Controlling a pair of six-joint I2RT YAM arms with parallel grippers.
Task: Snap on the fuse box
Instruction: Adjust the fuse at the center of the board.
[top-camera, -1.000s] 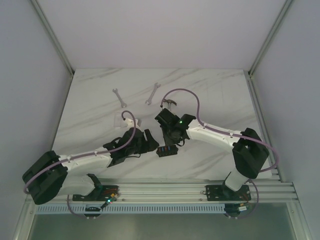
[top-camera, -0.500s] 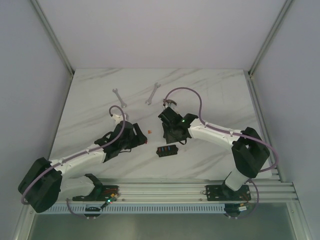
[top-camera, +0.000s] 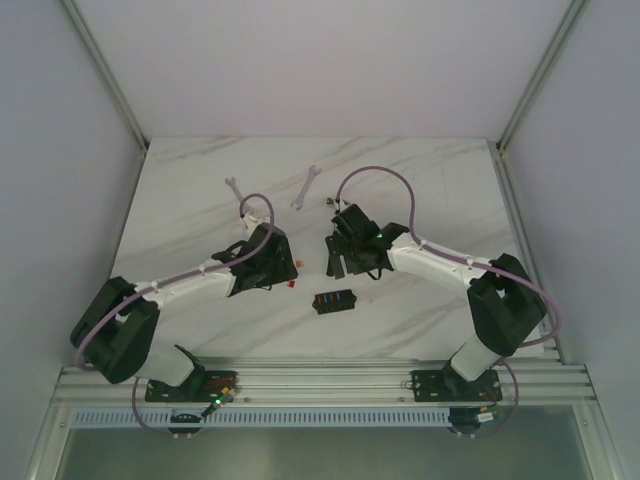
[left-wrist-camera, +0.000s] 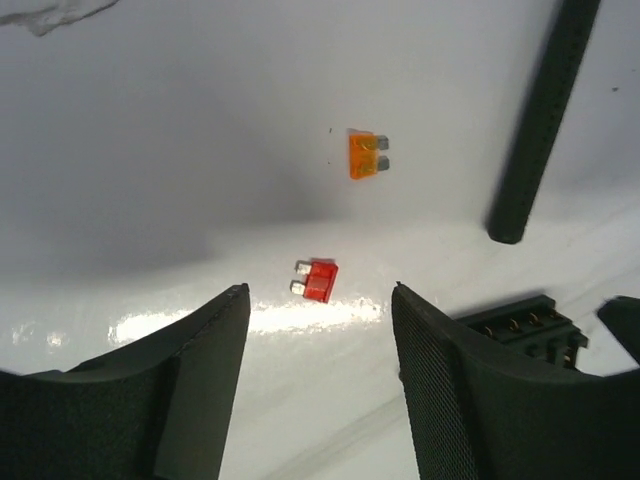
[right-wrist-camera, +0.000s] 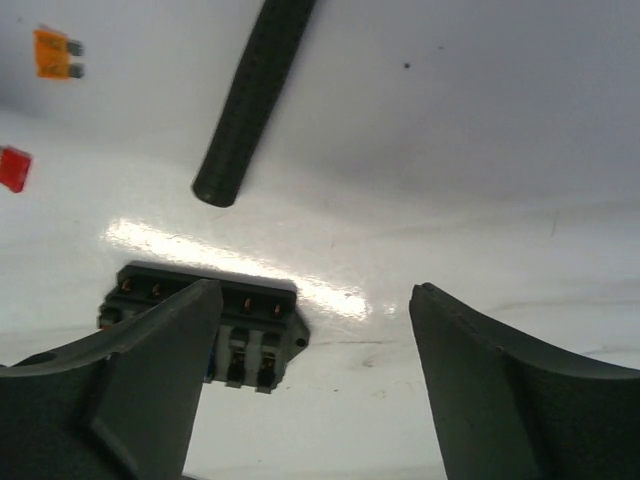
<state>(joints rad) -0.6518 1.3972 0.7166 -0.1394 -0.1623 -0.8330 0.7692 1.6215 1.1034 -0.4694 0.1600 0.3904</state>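
The fuse box (top-camera: 334, 300), small and black with coloured fuses on its face, lies flat on the marble near the front. My right gripper (top-camera: 337, 263) hangs open just behind it. In the right wrist view the fuse box (right-wrist-camera: 250, 335) sits partly behind the left finger of the right gripper (right-wrist-camera: 316, 286), with nothing held. My left gripper (top-camera: 287, 268) is open to the left of the box. In its wrist view the left gripper (left-wrist-camera: 320, 295) hovers over a loose red fuse (left-wrist-camera: 318, 280), and a corner of the fuse box (left-wrist-camera: 525, 325) peeks past the right finger.
A loose orange fuse (left-wrist-camera: 366, 154) lies beyond the red one. The black hammer handle (right-wrist-camera: 255, 95) runs away behind the box, its head (top-camera: 341, 205) near the right arm. Two wrenches (top-camera: 238, 195) (top-camera: 307, 187) lie further back. The arm-mount rail (top-camera: 400, 375) borders the front.
My right gripper has opened and drawn back from the fuse box, which stays on the table. My left arm has swung back and away, so its gripper now hangs over the loose fuses.
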